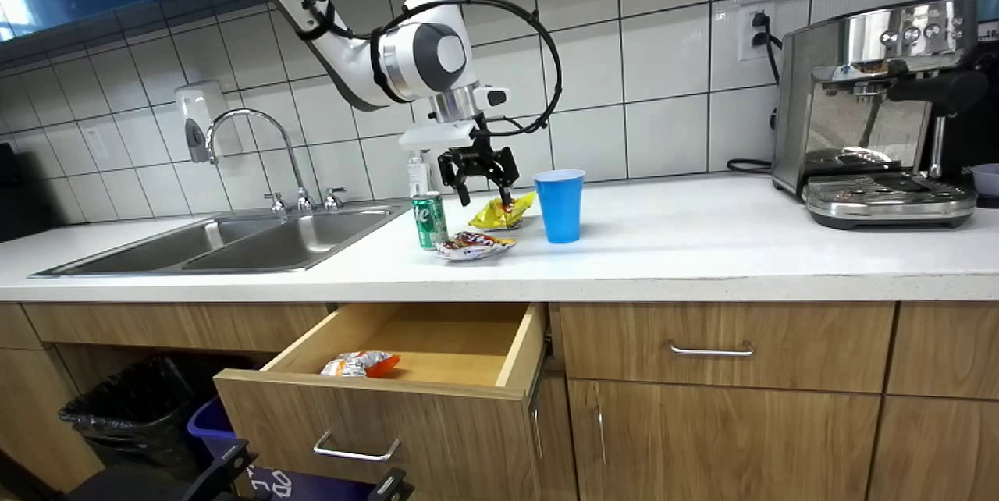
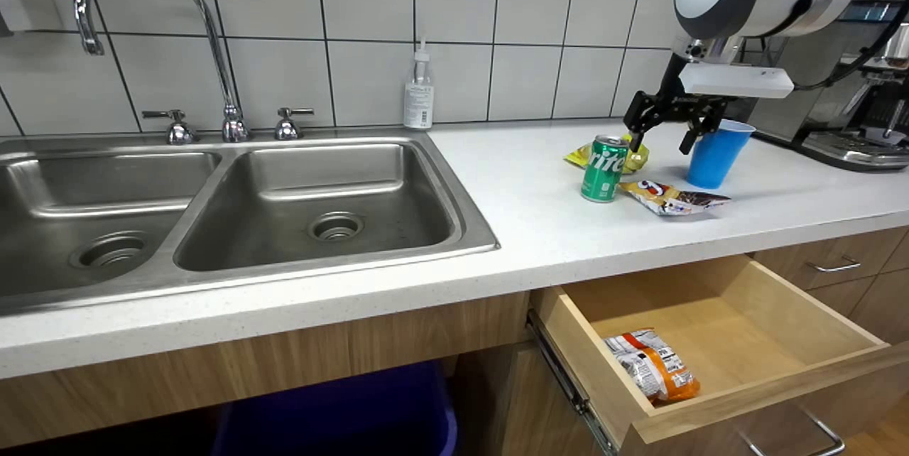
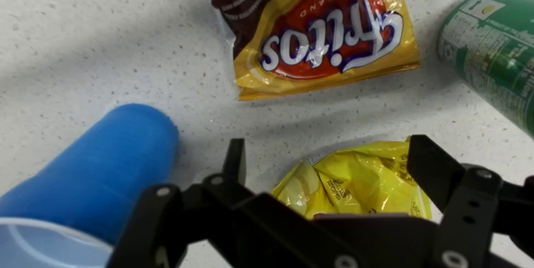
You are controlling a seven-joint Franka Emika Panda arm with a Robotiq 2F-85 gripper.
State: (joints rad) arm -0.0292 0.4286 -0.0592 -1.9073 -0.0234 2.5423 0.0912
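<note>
The black tool (image 3: 331,161) sits closest, along the bottom of the wrist view, its fingers (image 3: 237,159) spread wide apart. Beneath it, in the lower middle of that frame, a crumpled yellow bag (image 3: 358,182) lies on the speckled white counter (image 3: 200,76), showing in the gap between the fingers. The one on the right overlaps the bag's end from this angle; whether they touch cannot be told. A Fritos bag (image 3: 325,42) lies face up in the upper middle, its lettering upside down in the frame. A green can (image 3: 496,57) is cut off by the right edge, and a blue cup (image 3: 104,168) fills the lower left.

In both exterior views the can and cup stand upright, the can at the left of the group and the cup at the right, with the yellow bag behind and the Fritos bag in front. Below them an open drawer (image 2: 753,335) holds a silver-and-orange packet (image 2: 653,364) at its left, near the front. In an exterior view a double sink (image 2: 202,209) with a curved faucet (image 2: 233,118) takes up the left, a pump bottle (image 2: 419,97) just beside its back corner; an espresso machine (image 1: 855,130) stands at the far right of an exterior view
</note>
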